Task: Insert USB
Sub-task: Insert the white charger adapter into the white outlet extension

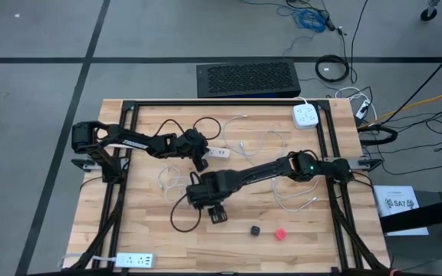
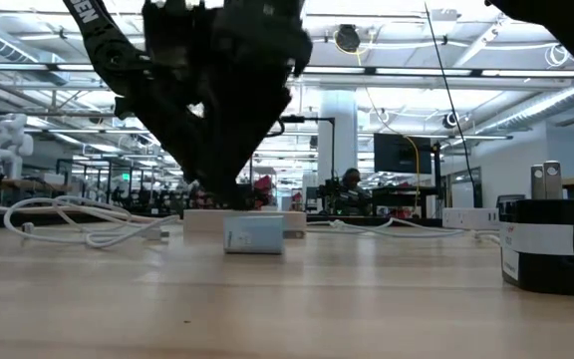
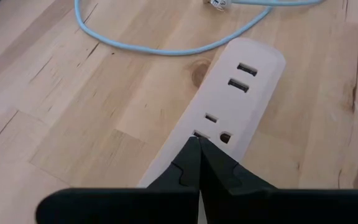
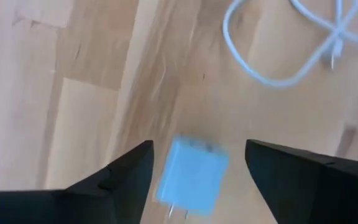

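A white power strip [image 3: 244, 93] lies flat on the wooden table, with two USB ports near its rounded end; it also shows in the high view [image 1: 220, 152]. My left gripper [image 3: 199, 142] is shut, its tips on the strip by the outlet slots. A small pale charger block [image 4: 191, 177] lies on the table, prongs sticking out of one end, and in the low view it [image 2: 254, 235] sits in front of the strip. My right gripper [image 4: 197, 144] is open above the block, one finger on either side, not touching. The gripper [image 1: 218, 215] hides the block from above. My left gripper has its shut fingertips [image 3: 191, 149] set down on the power strip's top face [image 3: 211, 118], beside the outlet slots in the strip's middle. The fingers slant down from above, along the strip's length. The strip lies flat on the table.
White cables lie looped on the table [image 1: 167, 180] [image 1: 265, 140] [image 1: 294, 201], one close to the charger [image 4: 272, 78]. A white square hub [image 1: 305, 116] sits at the far right, a second strip [image 1: 131, 261] at the near left. A black cube [image 1: 255, 229] and a red one [image 1: 280, 234] lie near the right gripper.
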`<state>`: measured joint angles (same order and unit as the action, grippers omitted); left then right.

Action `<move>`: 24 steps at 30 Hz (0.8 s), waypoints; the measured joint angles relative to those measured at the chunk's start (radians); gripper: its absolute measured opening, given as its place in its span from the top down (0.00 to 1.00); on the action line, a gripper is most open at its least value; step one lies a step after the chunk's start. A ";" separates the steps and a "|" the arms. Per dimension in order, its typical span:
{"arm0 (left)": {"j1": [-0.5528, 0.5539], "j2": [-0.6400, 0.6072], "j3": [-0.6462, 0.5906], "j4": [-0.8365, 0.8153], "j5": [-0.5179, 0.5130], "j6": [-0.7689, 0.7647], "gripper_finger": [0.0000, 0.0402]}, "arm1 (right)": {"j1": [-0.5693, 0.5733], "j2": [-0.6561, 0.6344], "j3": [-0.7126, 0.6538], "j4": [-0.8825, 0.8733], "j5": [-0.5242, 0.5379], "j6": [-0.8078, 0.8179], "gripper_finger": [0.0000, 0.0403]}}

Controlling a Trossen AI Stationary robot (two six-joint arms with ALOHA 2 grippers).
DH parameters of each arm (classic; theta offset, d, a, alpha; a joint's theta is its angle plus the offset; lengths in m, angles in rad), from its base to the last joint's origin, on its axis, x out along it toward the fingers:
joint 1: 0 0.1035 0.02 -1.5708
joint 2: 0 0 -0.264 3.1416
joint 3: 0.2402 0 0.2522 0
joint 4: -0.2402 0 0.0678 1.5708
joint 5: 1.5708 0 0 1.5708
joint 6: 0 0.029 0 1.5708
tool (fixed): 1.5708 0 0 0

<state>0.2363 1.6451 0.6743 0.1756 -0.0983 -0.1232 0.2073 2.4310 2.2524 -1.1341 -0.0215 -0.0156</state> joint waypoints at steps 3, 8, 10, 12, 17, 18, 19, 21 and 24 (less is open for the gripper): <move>0.000 0.000 0.000 0.001 0.000 -0.001 0.99 | -0.002 -0.002 0.021 -0.052 -0.009 0.066 0.35; 0.000 0.000 0.000 0.001 0.000 -0.002 0.99 | -0.008 0.016 0.018 -0.073 -0.009 0.141 0.30; 0.000 0.000 0.000 0.001 0.000 -0.002 0.99 | -0.008 0.024 0.018 -0.058 -0.003 0.157 0.28; 0.000 0.000 0.000 0.001 0.000 -0.002 0.99 | -0.008 0.037 0.019 -0.047 0.002 0.162 0.27; 0.000 0.000 0.000 0.001 0.001 -0.002 0.99 | -0.008 0.078 0.018 -0.054 0.002 0.166 0.27; 0.000 0.000 0.000 0.001 0.000 -0.002 0.99 | -0.008 0.081 0.017 -0.060 0.002 0.165 0.27; 0.000 0.000 0.000 0.000 -0.001 -0.002 0.99 | -0.007 0.084 0.017 -0.064 0.002 0.165 0.27; 0.000 0.000 0.000 0.001 -0.001 -0.002 0.99 | -0.006 0.087 0.018 -0.065 0.002 0.162 0.27; 0.000 0.000 0.000 0.001 -0.004 -0.002 0.99 | -0.006 0.089 0.018 -0.073 0.021 0.169 0.30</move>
<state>0.2359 1.6451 0.6743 0.1768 -0.1020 -0.1249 0.2014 2.5195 2.2700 -1.2069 -0.0005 0.1534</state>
